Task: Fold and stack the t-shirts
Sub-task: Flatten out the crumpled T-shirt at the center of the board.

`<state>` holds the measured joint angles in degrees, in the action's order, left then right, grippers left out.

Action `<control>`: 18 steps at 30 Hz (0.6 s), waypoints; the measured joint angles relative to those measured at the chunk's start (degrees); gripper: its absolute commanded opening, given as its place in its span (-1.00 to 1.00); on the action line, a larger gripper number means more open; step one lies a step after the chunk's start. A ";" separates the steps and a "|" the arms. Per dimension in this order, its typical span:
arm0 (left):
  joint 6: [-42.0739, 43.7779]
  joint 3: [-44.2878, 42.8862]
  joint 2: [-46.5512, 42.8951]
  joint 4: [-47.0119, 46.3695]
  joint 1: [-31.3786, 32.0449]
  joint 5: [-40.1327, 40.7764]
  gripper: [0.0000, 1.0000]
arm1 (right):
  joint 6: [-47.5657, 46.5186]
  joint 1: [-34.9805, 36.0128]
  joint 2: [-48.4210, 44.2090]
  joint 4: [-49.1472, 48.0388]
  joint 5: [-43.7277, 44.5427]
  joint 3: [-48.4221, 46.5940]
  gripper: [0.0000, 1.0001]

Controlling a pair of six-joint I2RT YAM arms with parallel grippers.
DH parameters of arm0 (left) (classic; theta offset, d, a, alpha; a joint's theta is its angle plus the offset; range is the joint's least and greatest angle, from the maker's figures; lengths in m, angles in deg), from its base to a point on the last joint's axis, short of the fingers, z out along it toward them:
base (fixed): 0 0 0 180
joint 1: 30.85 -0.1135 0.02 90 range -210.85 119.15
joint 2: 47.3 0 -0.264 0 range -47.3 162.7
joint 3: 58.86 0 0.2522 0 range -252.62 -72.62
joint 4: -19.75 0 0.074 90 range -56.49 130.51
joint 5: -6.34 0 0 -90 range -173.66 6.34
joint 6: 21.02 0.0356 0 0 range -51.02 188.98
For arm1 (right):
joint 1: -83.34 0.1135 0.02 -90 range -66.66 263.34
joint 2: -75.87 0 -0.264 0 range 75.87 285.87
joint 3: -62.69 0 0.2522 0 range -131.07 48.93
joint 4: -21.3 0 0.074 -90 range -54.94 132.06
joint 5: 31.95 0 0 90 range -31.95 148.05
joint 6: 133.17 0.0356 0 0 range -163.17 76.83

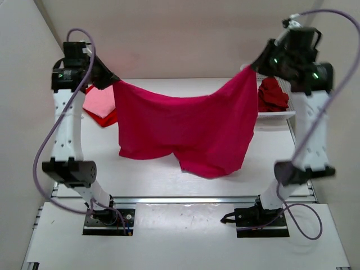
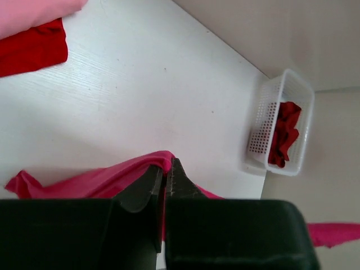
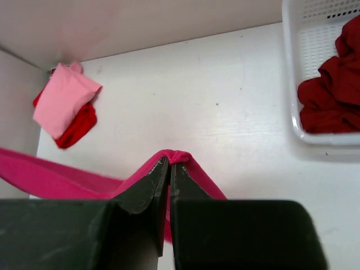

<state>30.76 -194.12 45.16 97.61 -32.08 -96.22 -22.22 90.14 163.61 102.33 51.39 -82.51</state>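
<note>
A magenta t-shirt (image 1: 185, 132) hangs spread in the air between both arms, its lower edge near the table. My left gripper (image 1: 112, 82) is shut on its top left corner (image 2: 160, 160); my right gripper (image 1: 253, 66) is shut on its top right corner (image 3: 180, 156). A folded light pink t-shirt (image 3: 62, 98) lies on a folded bright red t-shirt (image 3: 76, 128) at the table's far left; both also show past the left arm, the pink t-shirt (image 1: 100, 100) over the red t-shirt (image 1: 107, 119). A crumpled dark red t-shirt (image 1: 273, 94) lies in the basket.
The white lattice basket (image 1: 284, 114) stands at the table's far right, also seen in the left wrist view as the basket (image 2: 261, 126) and in the right wrist view as the basket (image 3: 292, 95). White walls close in the table on three sides.
</note>
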 measured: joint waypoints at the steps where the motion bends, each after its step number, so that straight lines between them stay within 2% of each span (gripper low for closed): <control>1: -0.50 0.24 2.21 -0.17 0.33 0.26 -1.00 | -0.02 -0.33 5.49 0.07 -0.59 -4.48 -0.99; 4: -2.19 -1.97 9.94 -2.03 0.55 1.25 -1.00 | 1.53 -2.23 24.02 -3.39 -4.72 -21.29 -1.00; 7: -3.52 -11.61 19.26 -2.86 0.55 1.73 -1.00 | 3.85 -4.46 30.84 -10.54 -8.52 -19.50 -0.99; 10: -4.94 -16.00 22.84 -6.38 0.09 1.55 -1.00 | 6.47 -6.78 31.30 -14.53 -10.91 -15.52 -1.00; 13: -6.69 -13.97 20.31 -10.32 -1.11 0.57 -1.00 | 9.42 -9.31 29.68 -21.49 -13.90 -15.54 -1.00; 18: -9.75 -15.41 15.91 -18.43 -4.11 -0.55 -0.98 | 14.45 -14.67 21.88 -33.05 -19.71 -15.45 -1.00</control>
<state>21.01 -209.53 61.07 79.18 -36.19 -96.77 -7.77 75.48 185.49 69.28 31.68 -97.96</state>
